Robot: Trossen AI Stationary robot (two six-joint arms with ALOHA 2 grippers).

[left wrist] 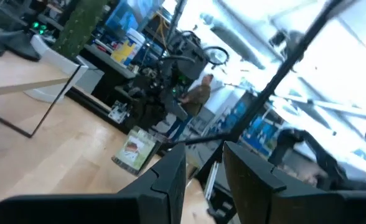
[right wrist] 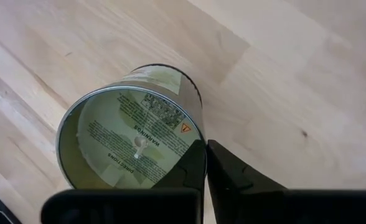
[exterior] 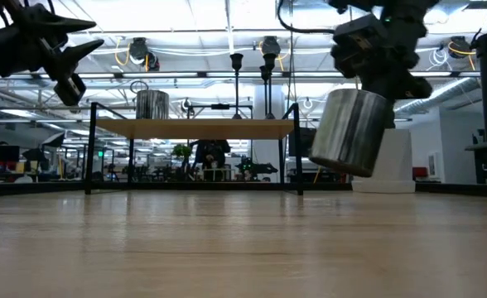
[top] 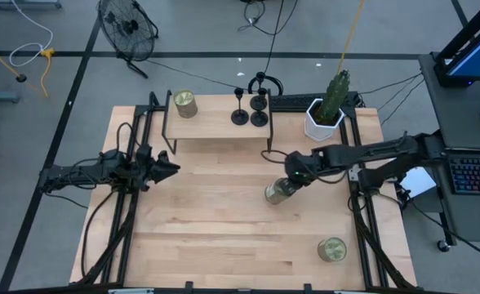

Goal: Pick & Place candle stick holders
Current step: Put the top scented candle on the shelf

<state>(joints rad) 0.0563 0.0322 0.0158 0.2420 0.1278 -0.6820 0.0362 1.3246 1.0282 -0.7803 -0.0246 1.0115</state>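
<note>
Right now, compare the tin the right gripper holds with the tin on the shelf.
The held tin hangs tilted off the table, pinched at its rim by the right gripper; the shelf tin stands upright, untouched, on the raised shelf. The held tin is over the table's middle-right; the shelf tin sits at the shelf's left end. Both are round metal tins with pale contents.
</note>
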